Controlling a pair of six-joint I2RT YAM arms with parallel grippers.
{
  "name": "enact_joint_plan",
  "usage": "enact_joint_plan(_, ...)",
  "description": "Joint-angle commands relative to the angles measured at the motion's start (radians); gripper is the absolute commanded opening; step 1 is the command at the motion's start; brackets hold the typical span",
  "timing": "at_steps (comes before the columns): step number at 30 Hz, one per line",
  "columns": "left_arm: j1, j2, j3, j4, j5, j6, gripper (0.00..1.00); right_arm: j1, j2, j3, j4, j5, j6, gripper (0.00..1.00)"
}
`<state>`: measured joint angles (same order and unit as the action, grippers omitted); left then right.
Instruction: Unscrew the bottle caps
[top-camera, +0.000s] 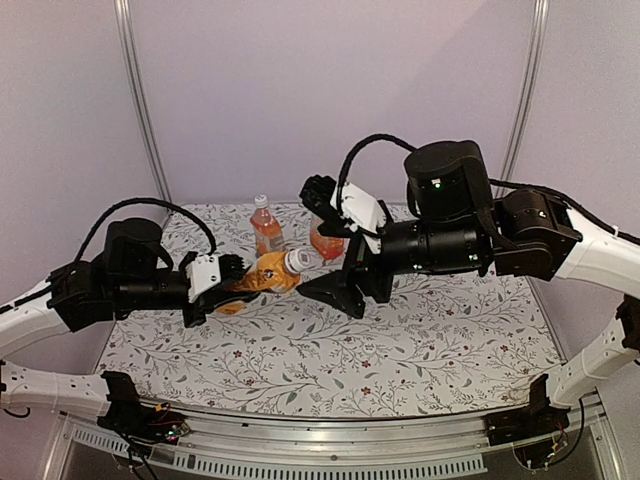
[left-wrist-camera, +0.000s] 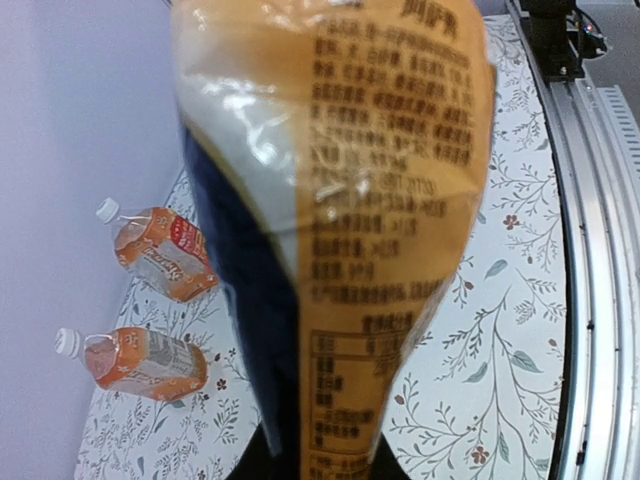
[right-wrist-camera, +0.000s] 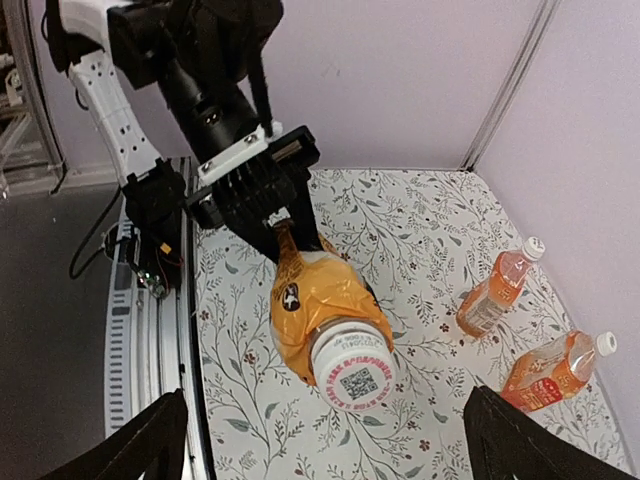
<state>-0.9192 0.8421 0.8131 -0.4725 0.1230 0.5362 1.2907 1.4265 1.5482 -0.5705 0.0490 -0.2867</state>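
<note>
Right wrist: right claw (right-wrist-camera: 330, 445) spread wide, one cap (right-wrist-camera: 352, 372) facing it, clear of both fingers.
Left claw (right-wrist-camera: 272, 208) pinches the base of that bottle (right-wrist-camera: 315, 300); two more bottles (right-wrist-camera: 495, 292) stand behind, so three white caps, all on.

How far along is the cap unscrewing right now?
Done: nothing that shows; no loose cap is in view. In hand: the left gripper is shut on the orange bottle, whose white cap is on and faces the open right gripper. Left: that cap, plus the caps on the two standing bottles.
</note>
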Motion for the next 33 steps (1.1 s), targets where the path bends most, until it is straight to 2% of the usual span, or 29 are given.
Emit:
enact_joint_plan(1, -0.007, -0.017, -0.035, 0.128, -0.134, 0.025, 0.00, -0.053, 0.040, 0.049, 0.139, 0.025, 0.471, 0.93)
enact_joint_plan(2, -0.007, -0.017, -0.041, 0.141, -0.164, 0.028, 0.00, -0.070, 0.058, 0.070, 0.125, 0.017, 0.598, 0.90)
enact_joint_plan(5, -0.007, -0.013, -0.053, 0.173, -0.211, 0.052, 0.00, -0.099, 0.104, 0.103, 0.088, 0.004, 0.816, 0.82)
enact_joint_plan(9, -0.007, -0.015, -0.054, 0.177, -0.208, 0.056, 0.00, -0.108, 0.128, 0.125, 0.061, -0.015, 0.873, 0.80)
enact_joint_plan(17, -0.007, -0.028, -0.058, 0.173, -0.212, 0.051, 0.00, -0.112, 0.163, 0.157, 0.029, -0.103, 0.881, 0.50)
enact_joint_plan(24, -0.007, -0.025, -0.061, 0.179, -0.203, 0.057, 0.00, -0.112, 0.185, 0.180, 0.007, -0.138, 0.863, 0.12)
enact_joint_plan(28, -0.007, -0.032, -0.060, 0.165, -0.191, 0.049, 0.00, -0.112, 0.201, 0.215, -0.045, -0.171, 0.808, 0.01)
enact_joint_plan(33, -0.007, -0.050, -0.054, 0.081, -0.094, 0.027, 0.00, -0.112, 0.199, 0.217, -0.109, -0.198, 0.604, 0.00)
